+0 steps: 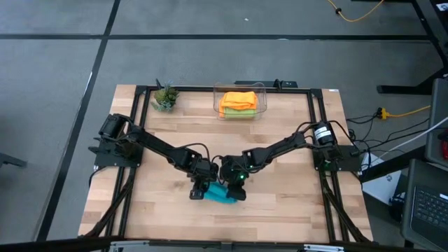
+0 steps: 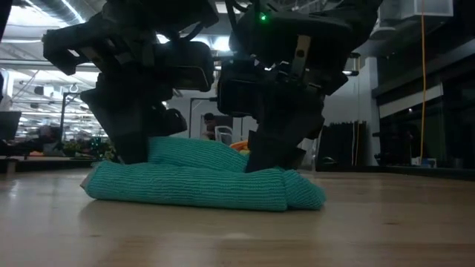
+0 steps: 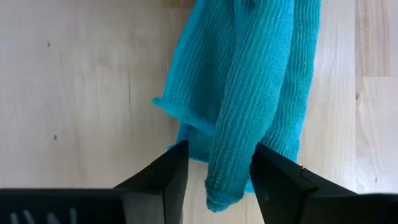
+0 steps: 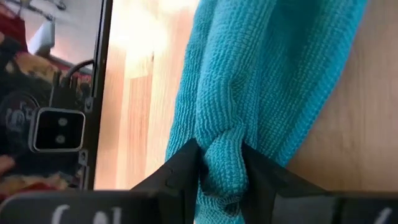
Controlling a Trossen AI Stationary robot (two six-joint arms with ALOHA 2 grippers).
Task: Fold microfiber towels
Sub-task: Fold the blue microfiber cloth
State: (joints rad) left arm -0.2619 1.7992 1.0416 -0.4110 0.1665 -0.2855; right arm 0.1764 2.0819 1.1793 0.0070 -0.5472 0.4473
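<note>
High view: the teal towel (image 1: 222, 194) lies bunched on the table (image 1: 280, 210), near the front edge at mid-width. Both arms reach inward and meet over it. The left gripper (image 1: 199, 190) sits at the towel's left end, the right gripper (image 1: 238, 187) at its right end. A clear bin (image 1: 240, 102) at the table's back holds an orange towel (image 1: 239, 99) stacked on a green towel (image 1: 238, 110). A potted plant (image 1: 165, 96) stands left of the bin, near the back left corner.

Low view: the teal towel (image 2: 200, 182) rests on the table as a long folded roll with a raised hump on top. Both grippers come down onto it from above, one at each end.

Left wrist view: the left gripper (image 3: 217, 177) stands spread, with gaps visible between each finger (image 3: 165, 177) and the towel fold (image 3: 249, 93) that passes between them. The fold is not clamped.

Right wrist view: the right gripper (image 4: 221, 174) pinches a bunched ridge of the teal towel (image 4: 267, 74); both fingers (image 4: 177, 174) press against the cloth, which puckers between them.
</note>
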